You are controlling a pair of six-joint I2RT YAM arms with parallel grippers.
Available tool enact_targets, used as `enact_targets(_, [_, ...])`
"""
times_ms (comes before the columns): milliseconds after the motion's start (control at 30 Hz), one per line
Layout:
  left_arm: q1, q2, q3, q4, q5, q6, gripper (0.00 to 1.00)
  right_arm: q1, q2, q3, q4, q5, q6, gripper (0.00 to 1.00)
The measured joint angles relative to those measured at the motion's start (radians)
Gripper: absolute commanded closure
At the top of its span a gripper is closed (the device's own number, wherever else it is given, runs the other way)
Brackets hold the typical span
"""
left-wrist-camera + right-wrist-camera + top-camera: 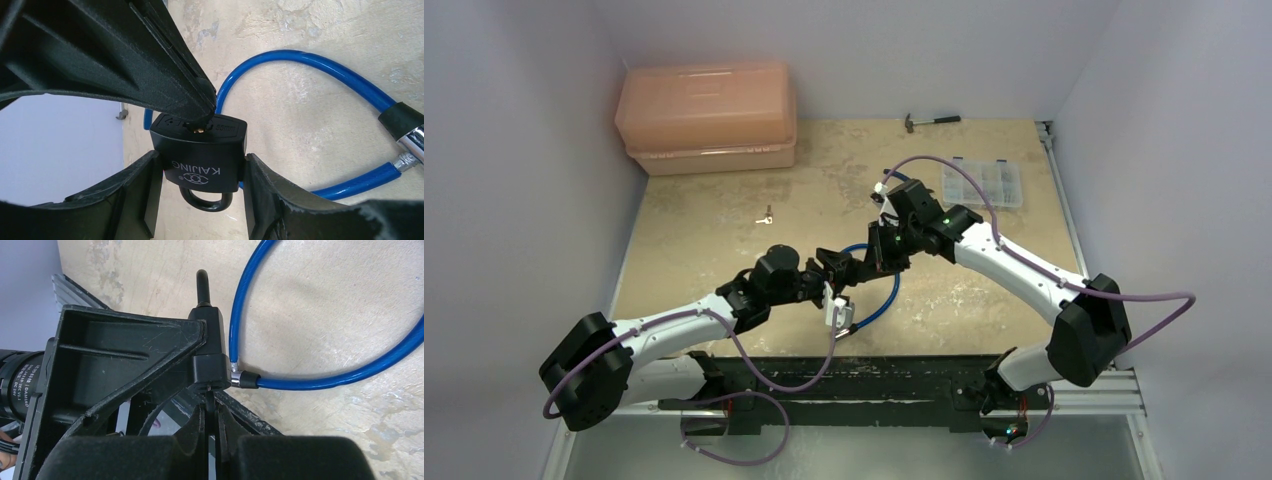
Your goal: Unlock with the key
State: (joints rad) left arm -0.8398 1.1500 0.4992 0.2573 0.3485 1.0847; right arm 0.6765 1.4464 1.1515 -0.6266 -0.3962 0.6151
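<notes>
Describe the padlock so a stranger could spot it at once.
At the table's near middle, a blue cable loops. The padlock sits gripped in the left pincer beside that loop: small, black, flat-bodied, with a curved shackle and KAIJING lettering, unlike the round blue cable.

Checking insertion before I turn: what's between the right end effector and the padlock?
Only the key, pinched in the right end effector and reaching the padlock; the right wrist view shows it.

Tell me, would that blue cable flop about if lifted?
Probably springy rather than limp: the blue cable holds a smooth open loop on the table. Its glossy sheath looks slippery. The chrome end fitting likely makes that end droop.
</notes>
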Motion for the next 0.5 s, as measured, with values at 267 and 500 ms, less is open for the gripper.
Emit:
enact_targets(267, [-0.011,0.000,0.003,0.039,0.036,0.007,1.00,-0.005,-0.019,-0.008,0.038,0.013,-0.025,0.41])
enact_targets(500, [-0.019,-0.005,0.006,0.080,0.056,0.009,1.00,-0.004,-0.069,-0.015,0.041,0.022,-0.059,0.39])
